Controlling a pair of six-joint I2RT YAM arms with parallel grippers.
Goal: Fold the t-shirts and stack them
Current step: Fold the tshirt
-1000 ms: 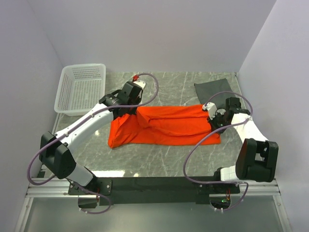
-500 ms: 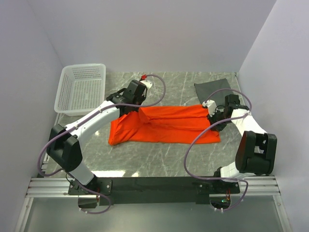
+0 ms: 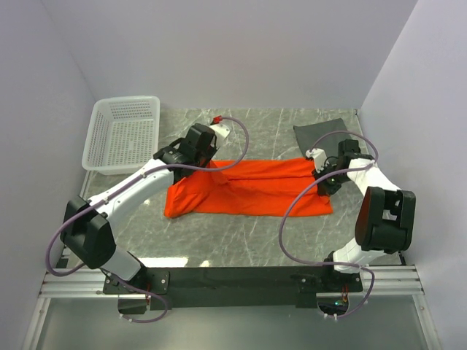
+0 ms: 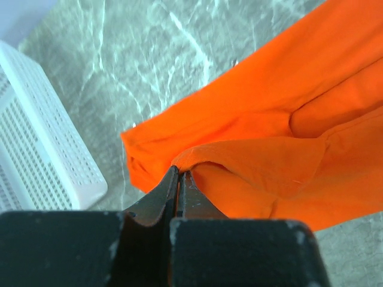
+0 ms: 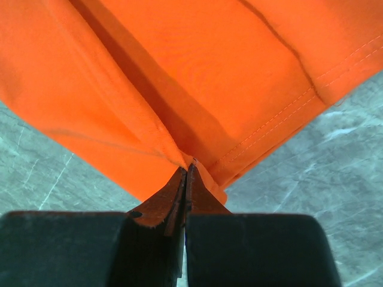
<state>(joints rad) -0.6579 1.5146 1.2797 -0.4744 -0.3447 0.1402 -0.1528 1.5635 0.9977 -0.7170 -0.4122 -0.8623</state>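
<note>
Left gripper [image 4: 179, 174]: closed on a raised fold of the orange t-shirt [image 3: 248, 191]; its dark jaws are pressed together, with cloth pinched at the tips.
Right gripper [image 5: 188, 167]: closed on the same garment; a folded edge with a stitched hem is caught between jaws that meet with no gap.
Left grip point: seen from above at the far edge of the cloth, towards its left end, with the arm stretched diagonally across the table.
Right grip point: seen from above at the right end of the cloth, towards its near corner.
Orange t-shirt: laid as a long band across the middle of the marble table [image 3: 241, 240], several layers overlapping; the left end is broader and reaches closer to the near edge.
Cloth at the left jaws: lifted into a small peak, with a crease running away from it.
Dark grey t-shirt [image 3: 319, 134]: laid flat in the far right corner, beyond the right gripper and apart from the orange one.
White basket [image 3: 124, 135]: set at the far left of the table, near the orange cloth but not touching it.
Stacking: not done; the two garments are lying separately.
</note>
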